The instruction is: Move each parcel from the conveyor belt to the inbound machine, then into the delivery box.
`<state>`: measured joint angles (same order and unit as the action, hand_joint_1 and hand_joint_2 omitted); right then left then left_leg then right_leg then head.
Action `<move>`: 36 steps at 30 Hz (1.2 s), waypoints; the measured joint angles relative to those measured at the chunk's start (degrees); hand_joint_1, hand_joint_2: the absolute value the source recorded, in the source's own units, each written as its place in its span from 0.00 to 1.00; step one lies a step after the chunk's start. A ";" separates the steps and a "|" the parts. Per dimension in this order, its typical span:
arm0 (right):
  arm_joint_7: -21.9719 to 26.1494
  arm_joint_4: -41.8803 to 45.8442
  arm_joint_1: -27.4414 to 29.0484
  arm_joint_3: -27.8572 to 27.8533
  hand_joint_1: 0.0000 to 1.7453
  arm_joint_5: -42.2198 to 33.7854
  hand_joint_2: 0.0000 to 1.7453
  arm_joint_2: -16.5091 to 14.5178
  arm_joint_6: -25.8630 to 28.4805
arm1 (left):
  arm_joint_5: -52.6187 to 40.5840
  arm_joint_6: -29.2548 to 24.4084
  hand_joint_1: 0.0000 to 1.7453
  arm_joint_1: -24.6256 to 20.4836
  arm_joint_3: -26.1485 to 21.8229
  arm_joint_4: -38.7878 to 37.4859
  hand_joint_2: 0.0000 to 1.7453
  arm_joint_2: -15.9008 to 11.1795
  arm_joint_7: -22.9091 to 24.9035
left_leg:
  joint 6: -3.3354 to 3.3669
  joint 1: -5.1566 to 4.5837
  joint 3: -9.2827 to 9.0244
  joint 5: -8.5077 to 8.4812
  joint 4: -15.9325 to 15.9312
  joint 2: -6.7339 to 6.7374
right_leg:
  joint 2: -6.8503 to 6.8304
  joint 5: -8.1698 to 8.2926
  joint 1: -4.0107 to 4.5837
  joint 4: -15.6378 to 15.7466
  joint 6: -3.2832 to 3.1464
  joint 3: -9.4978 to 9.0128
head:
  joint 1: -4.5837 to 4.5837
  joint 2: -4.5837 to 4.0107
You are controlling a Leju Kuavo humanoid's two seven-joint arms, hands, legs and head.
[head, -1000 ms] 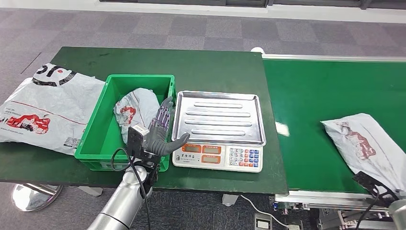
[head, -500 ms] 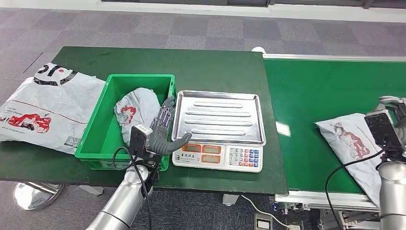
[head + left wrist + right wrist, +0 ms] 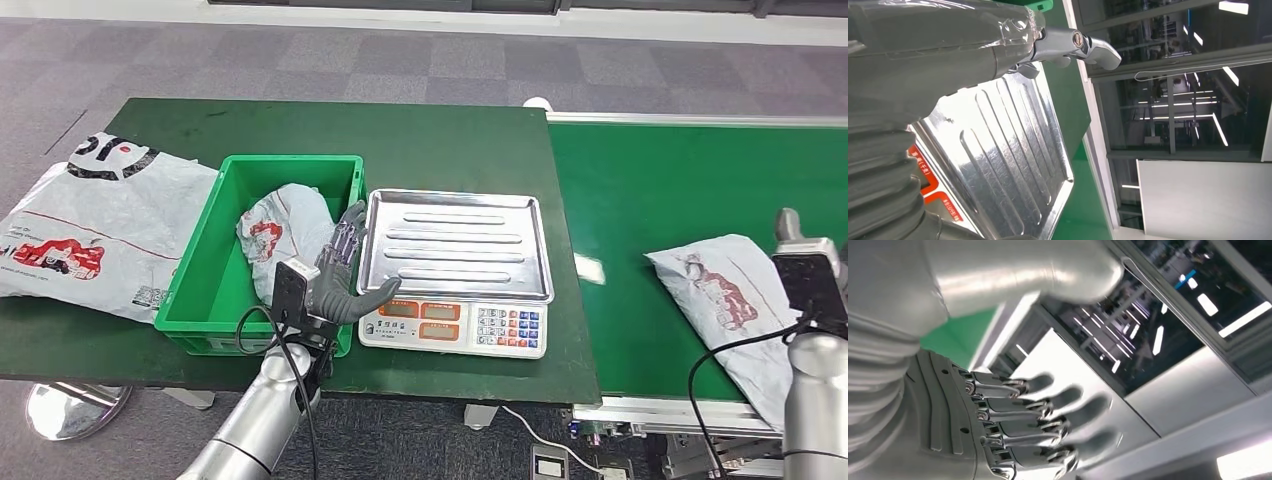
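Right hand (image 3: 1013,435) raised off parcel (image 3: 720,295); wrist view shows spread fingers.

We see a ribbed steel tray (image 3: 456,245) on the scale (image 3: 455,325), bright and mirror-glossy (in the left wrist view it reflects light in streaks), above a white plastic body. The green crate (image 3: 200,290) looks like smooth moulded plastic with a slight sheen. The parcels, one in the crate (image 3: 285,225) and one on the belt (image 3: 725,295), are crinkled, shiny poly film. The conveyor belt (image 3: 660,190) is glossy green and the table top (image 3: 450,140) matt green. Our right hand (image 3: 1018,430) shows polished metal with dark matt fingertips.
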<state>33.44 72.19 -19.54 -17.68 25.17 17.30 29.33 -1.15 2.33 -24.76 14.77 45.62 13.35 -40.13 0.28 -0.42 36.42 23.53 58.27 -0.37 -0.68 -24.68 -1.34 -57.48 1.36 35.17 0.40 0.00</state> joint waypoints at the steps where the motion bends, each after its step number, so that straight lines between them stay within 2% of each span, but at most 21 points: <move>1: 0.54 0.15 0.00 0.00 0.00 -0.03 1.00 -0.13 0.69 | 0.03 0.10 0.00 -0.03 0.01 -0.03 1.00 0.00 0.00 | 0.00 0.00 0.00 0.00 0.00 0.00 | 0.00 0.00 0.00 0.00 0.00 0.00 | 0.00 0.00; 8: 2.61 0.44 0.02 -0.01 0.00 0.04 1.00 -0.82 4.23 | 0.05 0.45 0.00 -0.20 0.01 -0.27 1.00 0.00 0.00 | 0.00 0.00 0.01 0.00 0.00 0.00 | 0.00 -0.01 0.00 0.00 0.00 0.01 | -0.01 0.00; 10: 0.54 0.28 -0.21 -0.01 0.00 2.32 1.00 -0.91 4.44 | 0.08 0.31 0.00 -0.23 0.01 -0.36 1.00 0.00 0.00 | 0.00 0.00 0.01 0.01 -0.01 0.00 | 0.00 -0.01 0.00 0.00 0.00 0.01 | 0.00 0.00; 14: -8.45 -2.04 -1.34 0.10 0.00 11.09 1.00 -0.39 3.47 | 0.20 -0.05 0.00 -0.25 0.04 -0.37 1.00 -0.01 0.01 | 0.00 0.00 0.02 0.00 0.00 -0.02 | -0.03 -0.01 0.00 0.00 0.00 0.00 | -0.01 0.00; 25: -10.48 -4.87 -2.33 0.52 0.00 13.10 1.00 0.04 2.57 | 0.20 -0.18 0.00 -0.26 0.07 -0.38 1.00 -0.04 0.00 | -0.01 0.00 0.04 0.01 -0.01 -0.02 | -0.04 -0.01 0.01 -0.01 -0.01 0.01 | -0.01 0.00; 26: -12.45 -5.86 -3.03 0.81 0.00 15.15 1.00 0.22 0.69 | 0.15 -0.12 0.00 -0.28 0.07 -0.42 1.00 -0.07 0.00 | -0.02 0.00 0.05 0.02 -0.02 -0.01 | -0.03 -0.02 0.00 -0.01 -0.02 0.02 | -0.01 0.00; 27: -16.40 -8.04 -4.40 1.38 0.00 18.78 1.00 0.71 -3.15 | 0.08 0.02 0.00 -0.32 0.08 -0.52 1.00 -0.12 0.00 | -0.03 0.00 0.02 0.03 -0.02 0.04 | 0.03 -0.01 0.00 0.00 -0.03 0.03 | -0.01 0.00; 30: -36.16 -19.32 -9.43 3.47 0.00 30.25 1.00 3.28 -20.56 | -0.08 0.57 0.00 -0.58 0.27 -1.08 1.00 -0.22 -0.01 | 0.06 0.01 -0.02 -0.04 0.01 0.04 | 0.05 0.04 0.00 0.07 0.03 -0.01 | 0.01 0.00; 31: -41.31 -23.14 -10.37 3.77 0.00 31.64 1.00 3.89 -23.97 | -0.09 0.65 0.00 -0.64 0.34 -1.26 1.00 -0.23 -0.01 | 0.10 0.00 0.01 -0.09 0.01 -0.10 | -0.07 0.05 0.00 0.08 0.07 -0.04 | 0.00 0.00; 32: -44.09 -26.79 -10.94 3.87 0.00 32.16 1.00 4.30 -25.23 | -0.10 0.67 0.00 -0.67 0.39 -1.43 1.00 -0.24 -0.01 | 0.13 -0.01 0.07 -0.12 0.01 -0.25 | -0.21 0.05 -0.01 0.07 0.10 -0.07 | -0.01 0.00; 33: -44.67 -30.13 -11.44 3.93 0.00 32.37 1.00 4.57 -24.93 | -0.12 0.68 0.00 -0.68 0.39 -1.60 1.00 -0.26 -0.01 | 0.13 -0.02 0.10 -0.14 0.01 -0.34 | -0.30 0.06 -0.01 0.06 0.10 -0.07 | -0.01 0.00; 36: -42.54 -37.80 -12.56 4.02 0.00 32.75 1.00 5.13 -23.43 | -0.32 0.60 0.00 -0.71 0.39 -2.09 1.00 -0.27 -0.02 | 0.12 -0.02 0.12 -0.14 0.02 -0.31 | -0.24 0.07 -0.01 0.05 0.09 -0.03 | -0.01 0.00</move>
<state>-9.10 34.39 -32.10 -13.67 57.93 22.43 5.90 -1.46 2.92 -25.47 15.16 43.53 13.09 -40.15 0.40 -0.44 36.54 23.39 58.28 -0.68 -0.92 -24.62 -1.35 -57.42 1.44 35.14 0.40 0.00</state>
